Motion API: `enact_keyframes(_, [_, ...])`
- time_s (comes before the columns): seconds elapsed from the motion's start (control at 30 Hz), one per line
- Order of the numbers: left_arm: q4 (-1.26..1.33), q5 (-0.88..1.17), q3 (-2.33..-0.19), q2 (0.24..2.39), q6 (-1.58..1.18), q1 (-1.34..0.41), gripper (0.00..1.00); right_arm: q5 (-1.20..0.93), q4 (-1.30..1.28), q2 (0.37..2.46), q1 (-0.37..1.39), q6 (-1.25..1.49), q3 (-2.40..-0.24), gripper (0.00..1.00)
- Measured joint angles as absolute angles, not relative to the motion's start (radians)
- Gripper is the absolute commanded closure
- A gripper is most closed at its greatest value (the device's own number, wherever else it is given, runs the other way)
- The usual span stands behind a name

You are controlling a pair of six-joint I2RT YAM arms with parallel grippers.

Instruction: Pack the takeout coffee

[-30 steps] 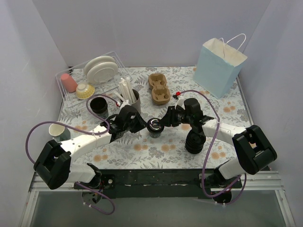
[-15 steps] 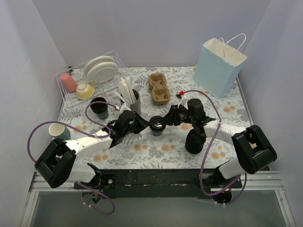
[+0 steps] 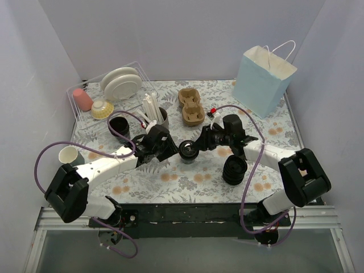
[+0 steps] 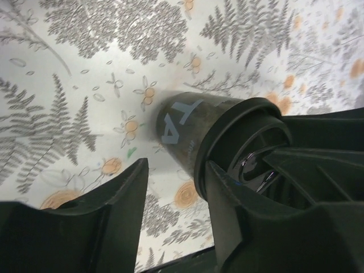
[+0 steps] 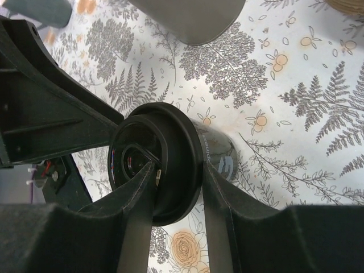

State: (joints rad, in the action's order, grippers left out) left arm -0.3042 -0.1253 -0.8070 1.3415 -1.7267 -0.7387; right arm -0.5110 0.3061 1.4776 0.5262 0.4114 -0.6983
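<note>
The takeout coffee (image 3: 188, 151), a small black cup with a black lid, is at the middle of the floral table. My right gripper (image 3: 197, 147) is shut on it from the right. In the right wrist view its fingers (image 5: 219, 196) clamp the lid rim (image 5: 170, 170) on both sides, with the cup's body (image 5: 219, 156) beyond. My left gripper (image 3: 170, 149) is open just left of the cup. In the left wrist view the cup (image 4: 185, 133) lies beyond the right finger (image 4: 239, 222), not between the jaws. I cannot tell whether the cup rests on the table.
A light blue paper bag (image 3: 264, 71) stands open at the back right. A cardboard cup carrier (image 3: 190, 106) lies behind the cup. A ribbed lid stack (image 3: 235, 169) stands under the right arm. A lidless black cup (image 3: 119, 126), a grey cup of sticks (image 3: 156, 116), a dish rack (image 3: 114, 91) and a white cup (image 3: 69, 154) are on the left.
The left gripper has drawn off the cup and opened wider. The right gripper stays shut on the cup, which has barely moved.
</note>
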Motion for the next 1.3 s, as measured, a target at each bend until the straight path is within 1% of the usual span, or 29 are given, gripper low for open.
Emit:
enact_keyframes(0.23, [-0.467,-0.109,-0.871,1.330,-1.648,-0.725,0.53,-0.620,0.202,1.543,0.532,0.295,-0.793,0.75])
enact_keyframes(0.4, [-0.499,-0.086,-0.871,1.304,-1.598,-0.691,0.50,-0.672,0.112,1.585,0.532,0.226,-0.864,0.75])
enact_keyframes(0.6, [-0.507,-0.050,-0.856,1.255,-1.535,-0.621,0.49,-0.696,0.007,1.613,0.532,0.162,-0.931,0.75])
enact_keyframes(0.7, [-0.480,-0.014,-0.853,1.228,-1.506,-0.608,0.50,-0.703,-0.027,1.617,0.532,0.141,-0.947,0.75])
enact_keyframes(0.83, [-0.408,0.059,-0.837,1.203,-1.458,-0.604,0.54,-0.713,-0.056,1.620,0.532,0.118,-0.959,0.75])
enact_keyframes(0.9, [-0.364,0.097,-0.824,1.201,-1.432,-0.604,0.55,-0.722,-0.062,1.625,0.533,0.110,-0.964,0.75])
enact_keyframes(1.07, [-0.298,0.163,-0.803,1.230,-1.377,-0.604,0.57,-0.751,-0.081,1.645,0.534,0.101,-0.983,0.75])
enact_keyframes(1.3, [-0.239,0.198,-0.773,1.278,-1.348,-0.598,0.59,-0.780,-0.112,1.682,0.539,0.080,-1.022,0.75])
